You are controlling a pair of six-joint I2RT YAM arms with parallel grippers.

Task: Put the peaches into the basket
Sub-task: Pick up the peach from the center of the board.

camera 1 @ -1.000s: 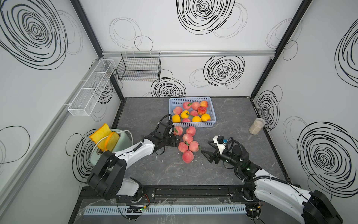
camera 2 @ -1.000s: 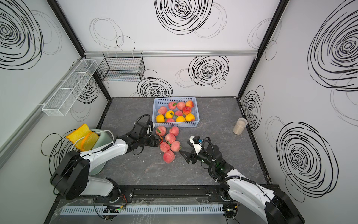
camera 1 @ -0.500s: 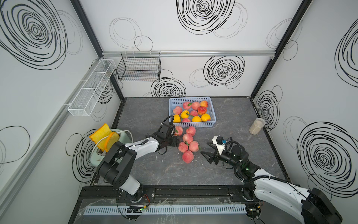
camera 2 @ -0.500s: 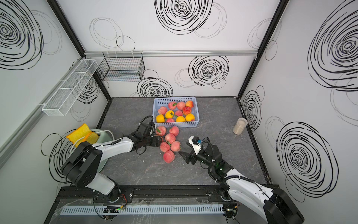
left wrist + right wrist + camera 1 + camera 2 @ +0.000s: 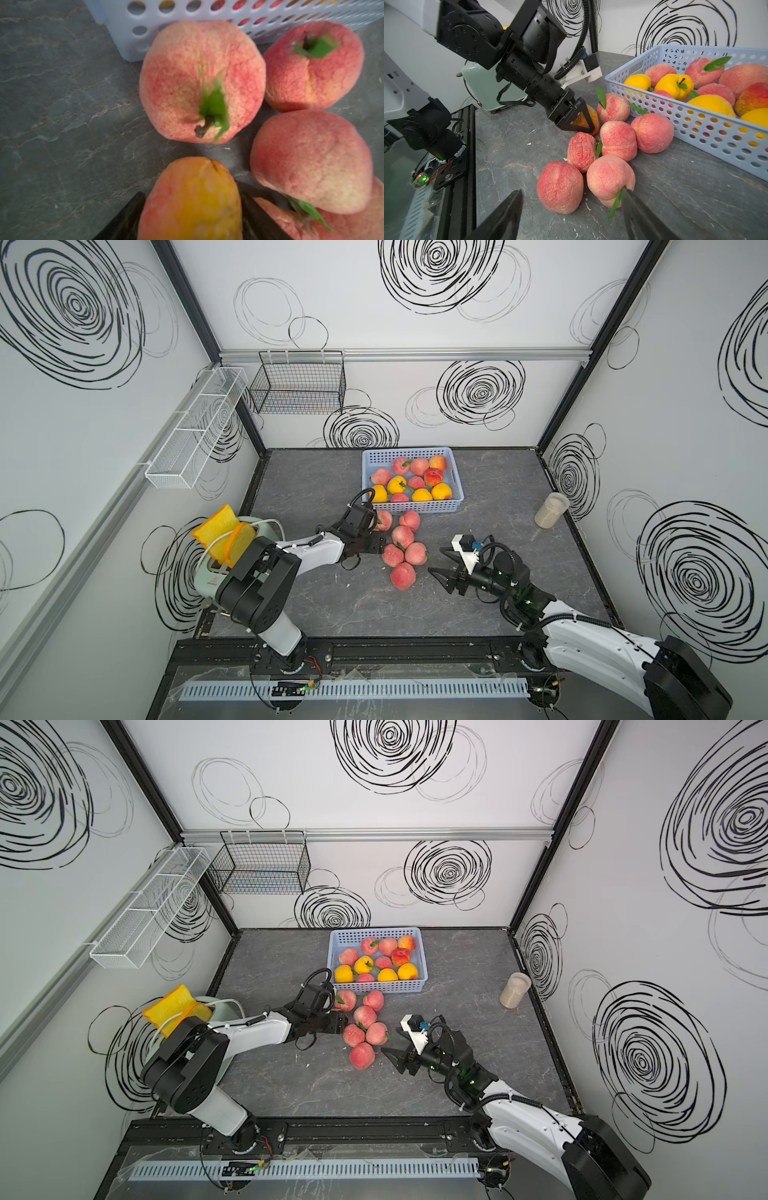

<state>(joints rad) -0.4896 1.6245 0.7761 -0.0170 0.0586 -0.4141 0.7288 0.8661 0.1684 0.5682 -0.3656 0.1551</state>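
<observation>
The left claw (image 5: pixel 191 197), closed on both sides of the orange peach (image 5: pixel 192 216) on the table (image 5: pixel 324 605) near the basket (image 5: pixel 415 507), is best lifted straight up, so that the pink peaches (image 5: pixel 309 162) close by are not pushed; the right claw (image 5: pixel 436 561) is held open, empty.

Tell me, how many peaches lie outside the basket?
7: six pink peaches clustered on the table before the basket, one orange peach held in the left gripper. None seems hidden.
</observation>
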